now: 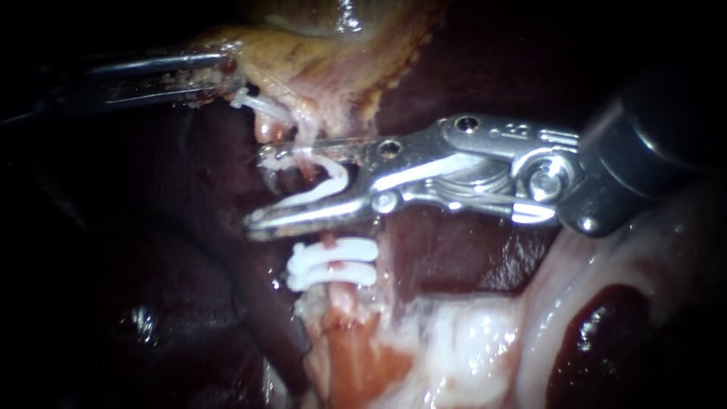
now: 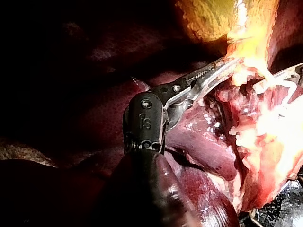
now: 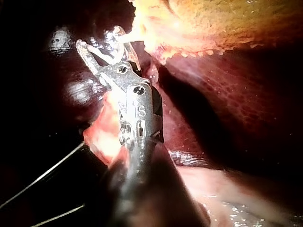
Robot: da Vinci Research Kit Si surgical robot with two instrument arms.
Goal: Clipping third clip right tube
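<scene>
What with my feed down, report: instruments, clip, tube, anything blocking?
Left instrument shut on gallbladder. Right instrument holds white clip open astride tube, above two placed clips. Nothing blocking.

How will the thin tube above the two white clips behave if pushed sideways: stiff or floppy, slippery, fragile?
Probably floppy: the tube is thin and soft-looking, stretched only because the left instrument grips the gallbladder. Likely slippery, as it glistens wet. Possibly fragile: stringy strands fray beside the open clip that the right instrument holds around it.
</scene>
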